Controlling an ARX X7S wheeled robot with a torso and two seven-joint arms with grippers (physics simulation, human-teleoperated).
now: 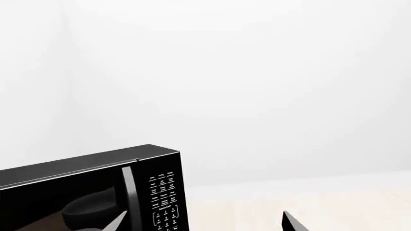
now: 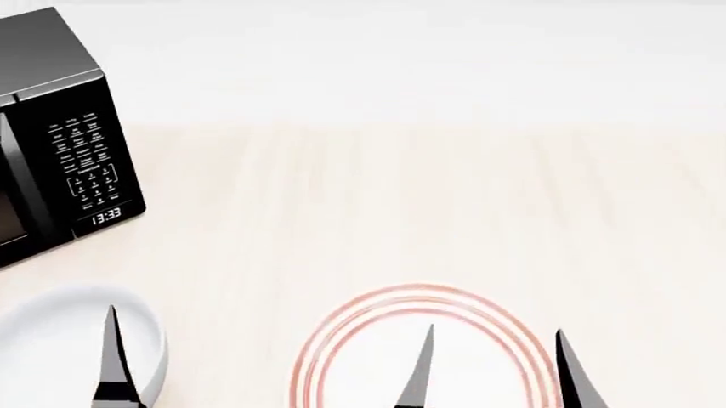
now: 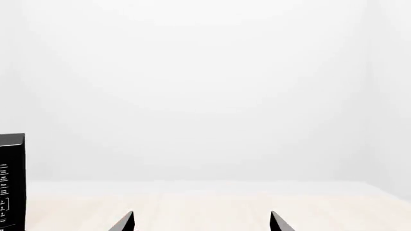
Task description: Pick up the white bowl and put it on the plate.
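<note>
Counting from the black boxy microwave (image 2: 63, 127), we see one white bowl (image 2: 68, 340), one plate (image 2: 426, 348) and two grippers over a pale wood-grain table (image 2: 397, 195). Our glossy, deep, round bowl lies just in front of the microwave; the flat red-ringed plate sits well to the bowl's right. Our right gripper (image 2: 496, 374) hangs above the plate, tapered fingers apart; our left gripper (image 1: 202, 221) likewise spread, one finger (image 2: 111, 357) over the bowl
</note>
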